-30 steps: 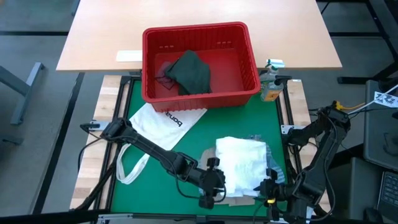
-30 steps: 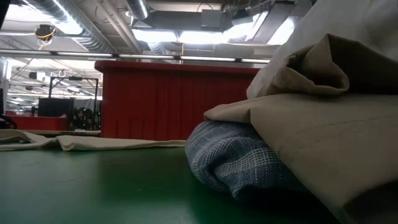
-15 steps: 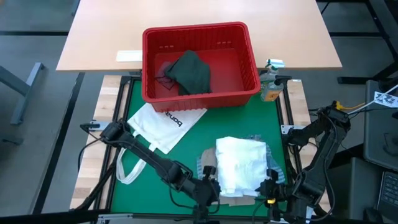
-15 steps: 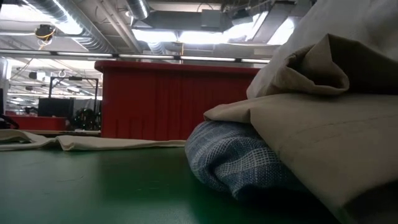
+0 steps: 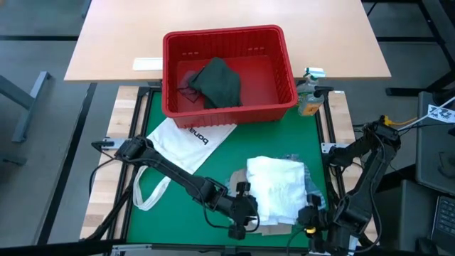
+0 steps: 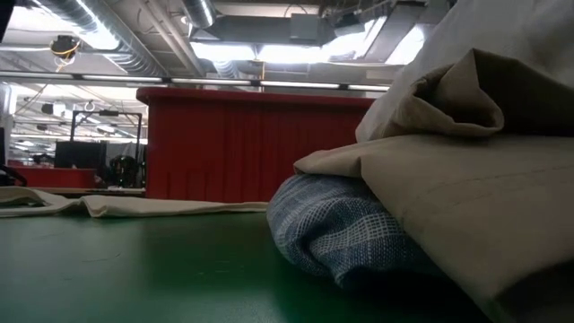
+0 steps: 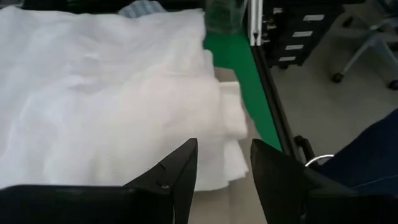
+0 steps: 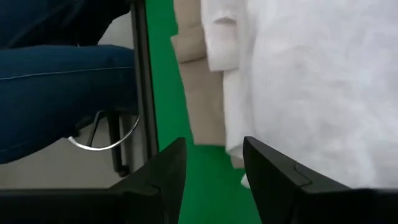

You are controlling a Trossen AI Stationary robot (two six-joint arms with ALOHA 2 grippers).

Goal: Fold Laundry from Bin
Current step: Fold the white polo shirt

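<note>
The red bin stands at the far middle with a dark green-grey top lying on its floor. On the green mat's near right lies a folded stack. In it the white shirt lies on a tan shirt, and blue-striped cloth is lowest. My left gripper hovers open at the stack's left near corner, its fingers above the white shirt's edge. My right gripper hovers open at the stack's right near corner, over bare mat beside the shirt.
A white tote bag with black lettering lies on the mat's left, its straps trailing toward the near edge. A small bottle stands at the bin's right. A person's leg in jeans is just beyond the table's near edge.
My left arm dipped toward the near edge half a second ago and has come back to where it was beside the stack. The laundry has not moved.
</note>
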